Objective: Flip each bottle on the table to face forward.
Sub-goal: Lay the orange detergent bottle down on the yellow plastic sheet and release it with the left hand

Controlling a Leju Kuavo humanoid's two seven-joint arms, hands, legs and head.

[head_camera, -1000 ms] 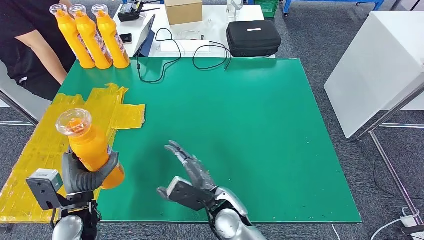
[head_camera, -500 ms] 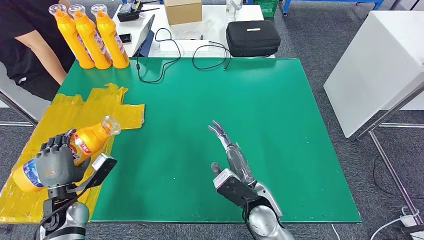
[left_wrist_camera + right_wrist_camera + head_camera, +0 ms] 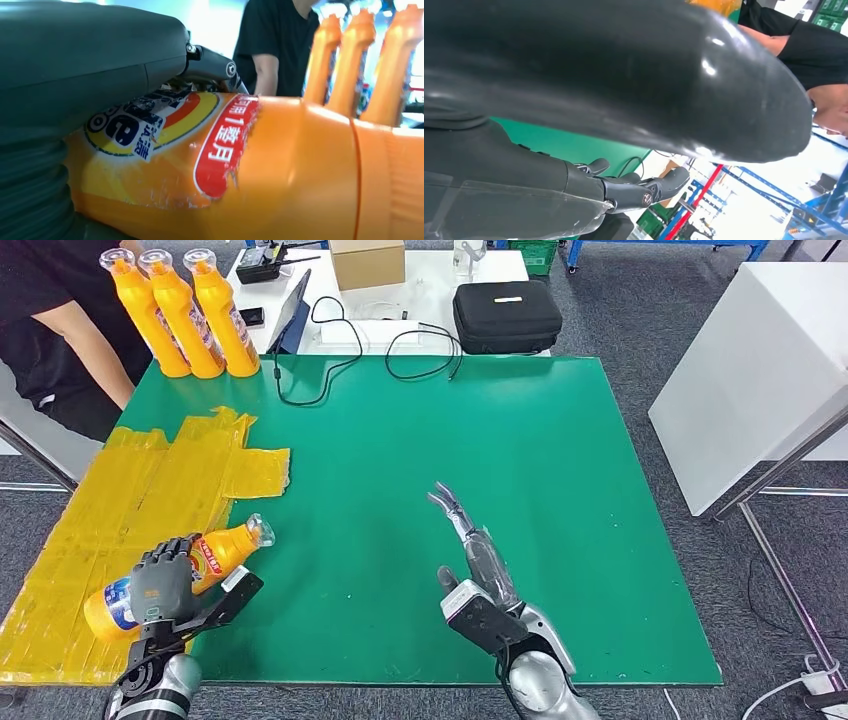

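My left hand [image 3: 163, 583] grips an orange bottle [image 3: 218, 552] lying on its side at the table's near left, on the yellow taped patch [image 3: 150, 490], cap towards the green mat. The left wrist view has that bottle [image 3: 260, 165] close up, its red and yellow label showing under my fingers [image 3: 210, 62]. Three more orange bottles [image 3: 181, 310] stand upright in a row at the far left corner. My right hand [image 3: 470, 545] hovers over the near middle of the mat, fingers stretched out straight and holding nothing.
The green mat [image 3: 520, 470] covers the table. A person in a black shirt [image 3: 50, 330] stands at the far left beside the upright bottles. Behind the mat lie a black case [image 3: 506, 315], a cardboard box [image 3: 366, 260] and black cables [image 3: 340, 360].
My left hand has tipped the bottle from upright to lying flat and lowered it onto the yellow patch. My right hand has swung right, its fingers still straight.
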